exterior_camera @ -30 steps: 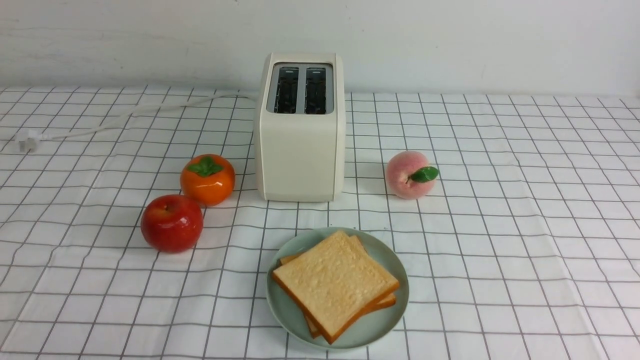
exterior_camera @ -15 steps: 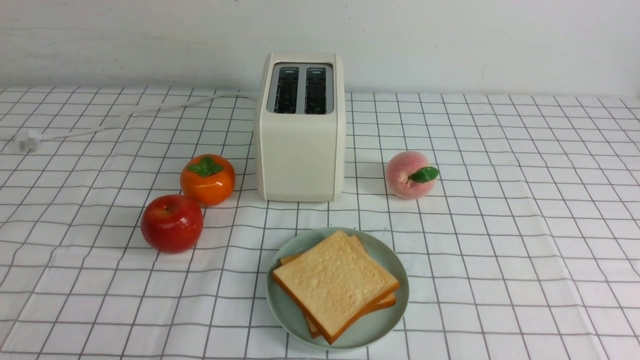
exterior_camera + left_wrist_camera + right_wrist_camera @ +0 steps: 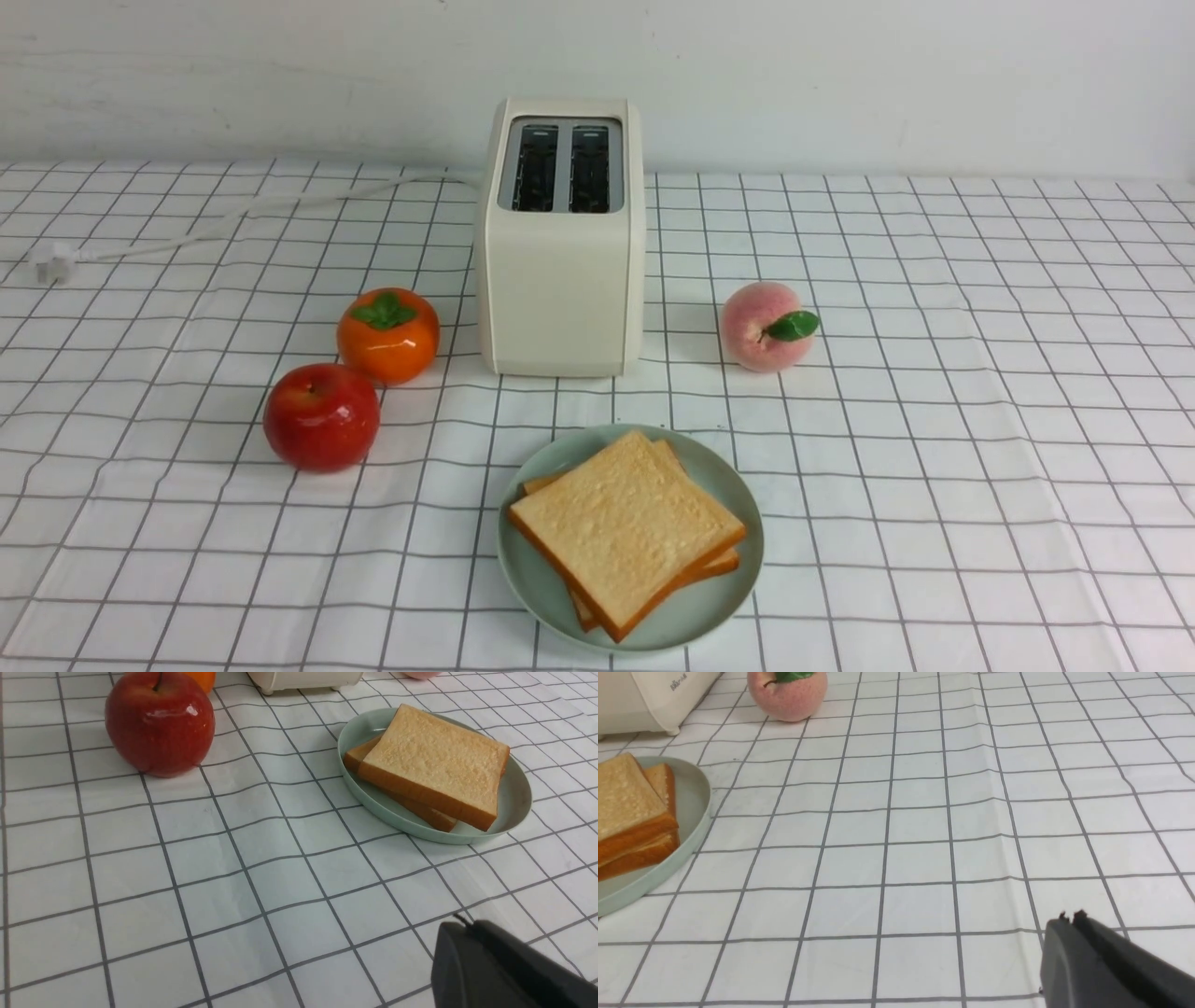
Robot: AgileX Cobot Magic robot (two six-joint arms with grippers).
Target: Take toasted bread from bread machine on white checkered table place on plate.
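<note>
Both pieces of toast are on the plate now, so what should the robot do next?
Probably nothing more than rest. Both toast slices lie stacked on the mint-green plate, the toaster slots look empty, and the left gripper and right gripper are shut, holding nothing.

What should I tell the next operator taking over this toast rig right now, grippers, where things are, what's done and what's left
Left gripper: shut, holding nothing, low over bare cloth, away from the plate.
Right gripper: shut, holding nothing, over bare cloth beside the plate.
Toasted bread: both slices lie stacked on the plate, top one slightly askew.
Bread machine: stands behind the plate; both slots look empty in the front view.
Also on the white checkered table: apple, orange fruit, peach, all clear of the plate.
Done: both slices out and plated.
Left: nothing visible.
</note>
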